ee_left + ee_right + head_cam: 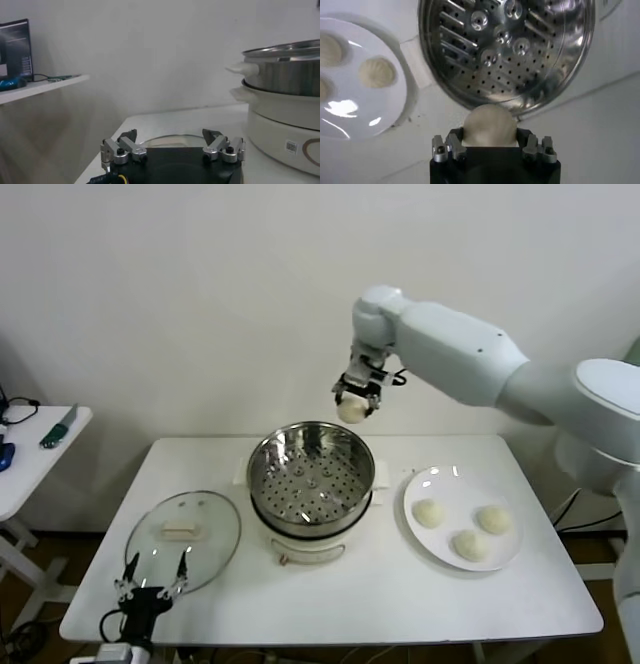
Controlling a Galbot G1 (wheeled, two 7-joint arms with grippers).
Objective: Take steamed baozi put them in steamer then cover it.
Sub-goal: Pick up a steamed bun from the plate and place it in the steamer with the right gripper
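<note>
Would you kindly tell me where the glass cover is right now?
In the head view the cover lies flat on the table's left side, beside the steamer, just beyond the open left hand.

A plain white wall [200, 294] closes the scene behind a white rectangular surface [330, 594] with rounded corners. A smaller white side table [35, 459] stands apart on the left, carrying a few small items too indistinct to identify, with a dark cable on its top. Below it, a strip of brownish floor [20, 559] is visible.
</note>
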